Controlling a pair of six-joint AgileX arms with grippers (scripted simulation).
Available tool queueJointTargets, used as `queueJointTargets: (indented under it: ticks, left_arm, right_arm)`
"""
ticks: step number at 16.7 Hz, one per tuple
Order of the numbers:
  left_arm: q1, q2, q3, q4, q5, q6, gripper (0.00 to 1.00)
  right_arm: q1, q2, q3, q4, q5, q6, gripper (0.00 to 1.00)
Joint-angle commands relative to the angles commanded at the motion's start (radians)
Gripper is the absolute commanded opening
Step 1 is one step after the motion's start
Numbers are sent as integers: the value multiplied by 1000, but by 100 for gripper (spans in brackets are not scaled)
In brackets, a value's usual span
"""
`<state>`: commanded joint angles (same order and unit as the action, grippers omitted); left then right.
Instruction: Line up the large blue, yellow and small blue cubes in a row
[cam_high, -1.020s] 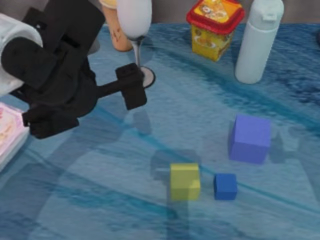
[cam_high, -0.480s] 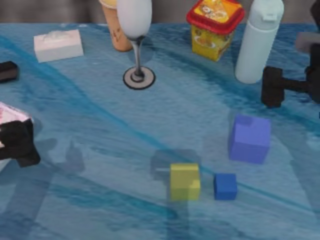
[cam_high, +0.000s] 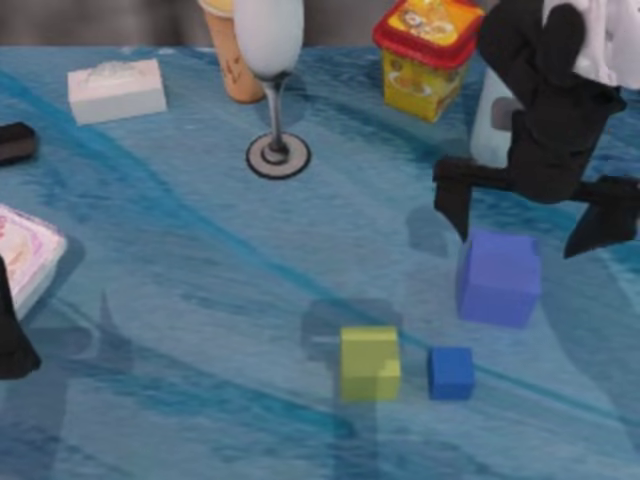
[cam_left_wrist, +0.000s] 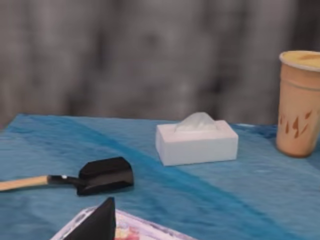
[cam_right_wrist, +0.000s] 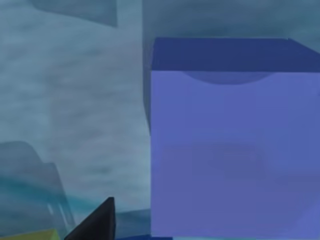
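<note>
Right gripper (cam_high: 522, 218): I have it spread wide above the large blue (cam_high: 499, 277), ready to straddle it.
Large blue: near the table's right edge.
Left gripper (cam_high: 12, 340): parked at the left edge; fingers unclear.

White bottle (cam_high: 492, 135) mostly hidden behind right arm.

Counter: you see a rippled blue, water-patterned counter (cam_high: 180, 230) filling the top view.
Wall: behind it, your left wrist view shows a blurred grey backdrop (cam_left_wrist: 125, 55).
</note>
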<state>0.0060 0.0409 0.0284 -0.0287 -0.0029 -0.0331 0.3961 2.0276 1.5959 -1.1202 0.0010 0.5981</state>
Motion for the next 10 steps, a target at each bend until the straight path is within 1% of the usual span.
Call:
queueJointTargets:
  ticks: [2, 7, 10]
  left_arm:
    - [13, -36, -25, 26, 3, 30, 100]
    - [14, -41, -28, 29, 3, 33, 100]
    - [14, -41, -28, 29, 3, 33, 100]
  right_arm:
    - [7, 32, 32, -18, 1, 11, 100]
    - [3, 35, 35, -19, 0, 12, 100]
    - [5, 50, 6, 21, 1, 10, 100]
